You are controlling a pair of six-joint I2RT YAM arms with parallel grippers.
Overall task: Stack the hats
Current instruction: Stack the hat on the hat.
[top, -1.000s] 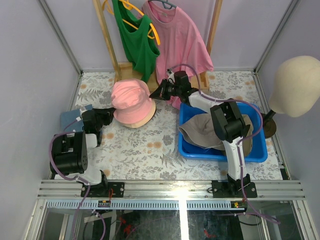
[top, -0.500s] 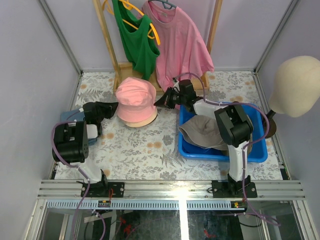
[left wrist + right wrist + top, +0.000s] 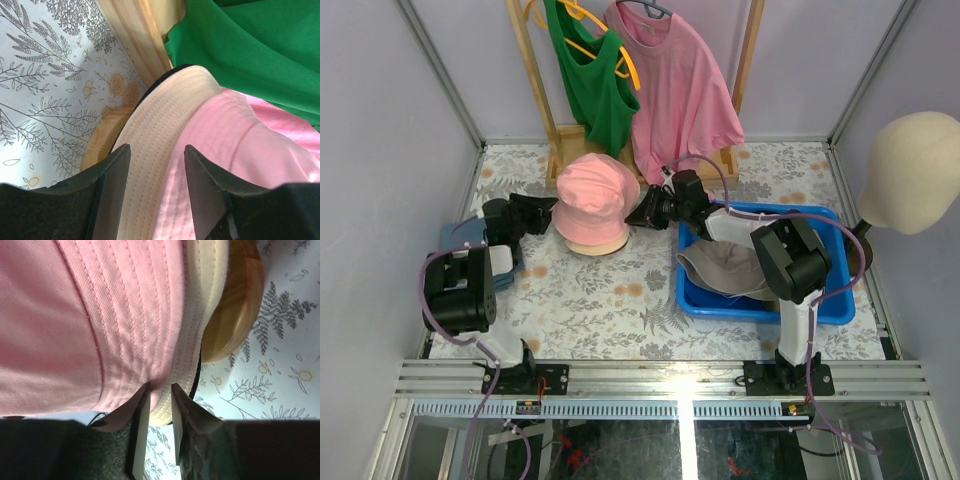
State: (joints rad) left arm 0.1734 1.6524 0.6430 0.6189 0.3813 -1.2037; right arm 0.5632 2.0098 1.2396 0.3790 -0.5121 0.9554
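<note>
While the pink hat (image 3: pixel 592 195) sits stacked, a green shirt (image 3: pixel 595 90) hangs behind.

No text, label or number can be read anywhere.

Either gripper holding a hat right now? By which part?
Left gripper: nothing, jaws open at the brim of the beige hat. Right gripper: jaws barely apart at the brim edge of the pink hat; a pinch cannot be told.
</note>
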